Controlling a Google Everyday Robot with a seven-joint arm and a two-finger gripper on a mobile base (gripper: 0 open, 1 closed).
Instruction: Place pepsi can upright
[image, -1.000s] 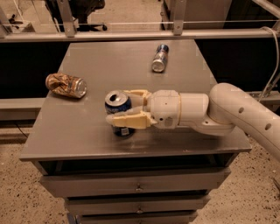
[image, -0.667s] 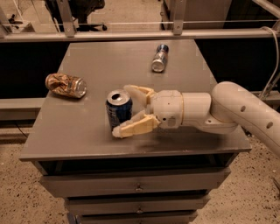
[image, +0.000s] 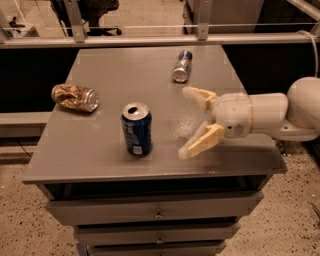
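The pepsi can (image: 136, 129), a dark blue aluminium soda can with white lettering and silver ends, stands upright on its base near the front edge of the grey cabinet top (image: 100, 160), left of centre, its silver lid facing up. We see the cream two-finger gripper (image: 185, 123) of the white robot arm (image: 280, 112) hanging to the can's right, apart from it, its fingers spread wide and holding nothing. We judge the placing step done: the can is let go and balances alone. In our reading, the next move calls for a clean retreat rightward and up, keeping the lower finger clear of the can's side so nothing tips it. The flat, matte grey surface tops a cabinet with drawers (image: 157, 212) beneath. A crushed tan-and-brown can (image: 75, 96) lies on its side near the left edge, and a slimmer blue-and-silver can (image: 182, 66) lies toward the back, both well apart from the pepsi can. Behind the cabinet runs a metal rail (image: 150, 40) with uprights, and a speckled floor (image: 25, 225) shows below.
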